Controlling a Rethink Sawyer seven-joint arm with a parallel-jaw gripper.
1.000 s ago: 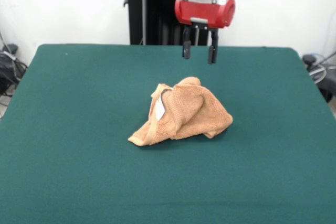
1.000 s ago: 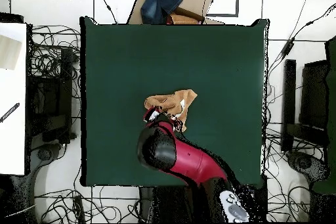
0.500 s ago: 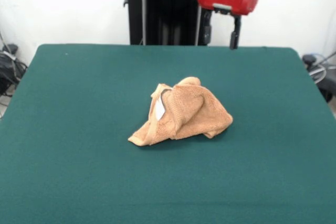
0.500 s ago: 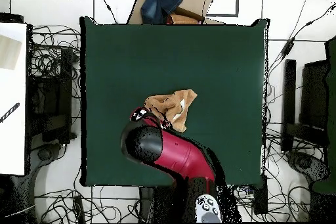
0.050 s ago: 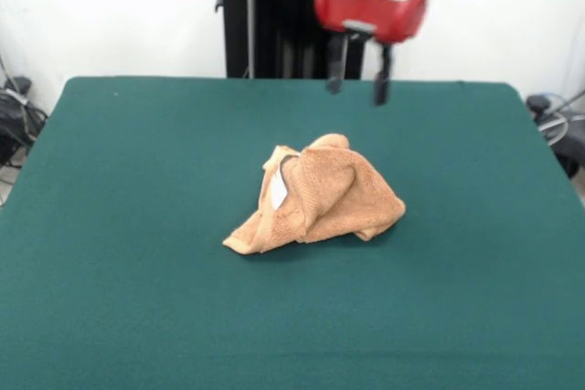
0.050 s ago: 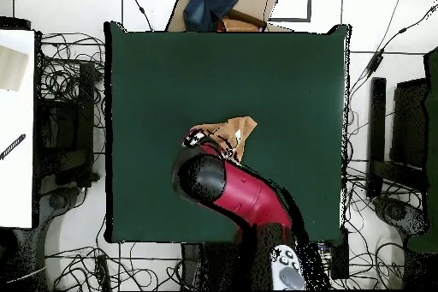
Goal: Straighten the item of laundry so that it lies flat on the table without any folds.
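You are looking at a large rectangular table (image 5: 119,253) with a dark green felt-like top. Only one thing lies on it: a small orange-tan terry-cloth towel (image 5: 320,198), bunched into a rumpled, peaked heap near the middle, its white label (image 5: 277,191) showing.

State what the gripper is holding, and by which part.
Nothing. The gripper hangs open above the table, its fingers empty; the crumpled towel lies untouched below.

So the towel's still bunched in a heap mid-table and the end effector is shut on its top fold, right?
Not quite. The towel is bunched in a heap mid-table, but the front view shows the end effector open and empty, hanging in the air above and behind it, touching nothing.
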